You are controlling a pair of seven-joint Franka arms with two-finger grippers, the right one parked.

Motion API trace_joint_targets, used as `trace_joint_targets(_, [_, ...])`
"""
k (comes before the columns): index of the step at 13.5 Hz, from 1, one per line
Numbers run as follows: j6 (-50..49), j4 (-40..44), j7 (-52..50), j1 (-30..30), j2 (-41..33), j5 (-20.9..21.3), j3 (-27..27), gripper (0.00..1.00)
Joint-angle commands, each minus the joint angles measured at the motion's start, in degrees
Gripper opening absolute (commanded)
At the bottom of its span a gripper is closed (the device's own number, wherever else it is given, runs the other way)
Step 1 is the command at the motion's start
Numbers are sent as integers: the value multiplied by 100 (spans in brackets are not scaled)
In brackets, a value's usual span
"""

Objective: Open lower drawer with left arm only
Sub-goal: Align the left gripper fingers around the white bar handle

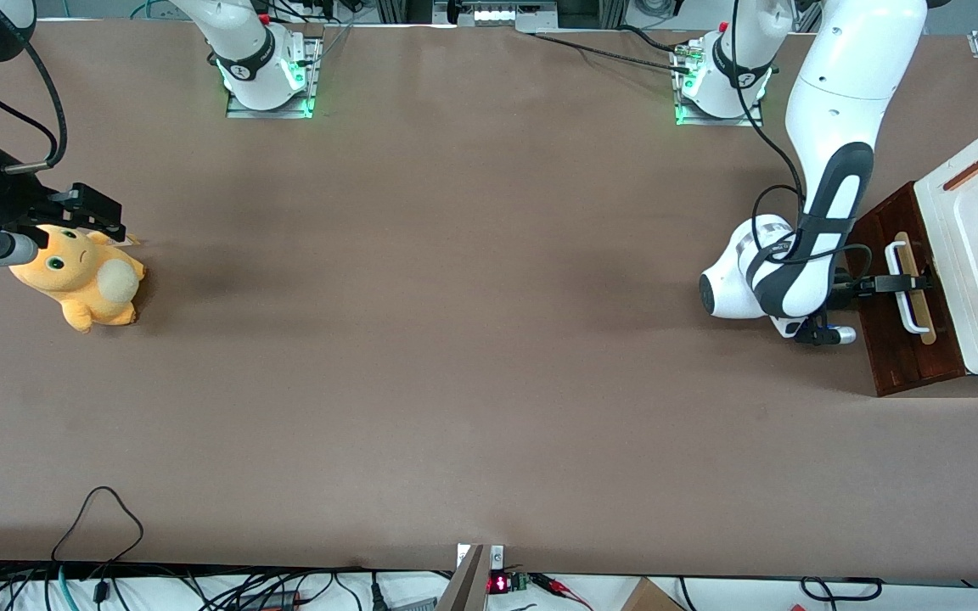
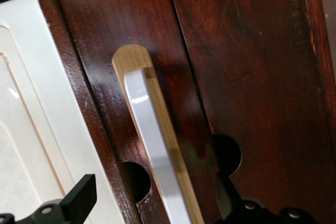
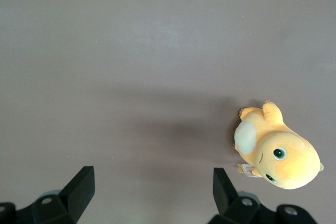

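The lower drawer (image 1: 905, 299) is standing at the working arm's end of the bench (image 1: 455, 339). The gripper (image 2: 157, 203) is reaching its white handle (image 2: 155, 150), fingers (image 2: 79, 198) spread on either side, across the handle's long axis.

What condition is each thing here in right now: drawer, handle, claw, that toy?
lower drawer: shut or barely out; no light wood inside shows.
white loop handle: on its pale wood strip, between the open fingers, not clamped.
gripper: open, straddling the handle in front of the drawer.
left arm: bent down to the drawer.
plush toy: lying on the table, toward the parked arm's end.
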Motion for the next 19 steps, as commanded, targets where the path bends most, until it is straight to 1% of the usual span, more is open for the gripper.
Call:
trace_joint_targets(1, [2,140,-35,100,102,175,-7,100])
trace_joint_targets(8, [2,140,-26,152,102,193,-7,95])
trace_joint_targets(13, [2,148,-26,214,102,280,-7,87])
trace_joint_targets(16, [2,148,-53,214,102,281,-15,80])
trace_joint_targets(19, [2,148,-70,205,102,272,-15,76])
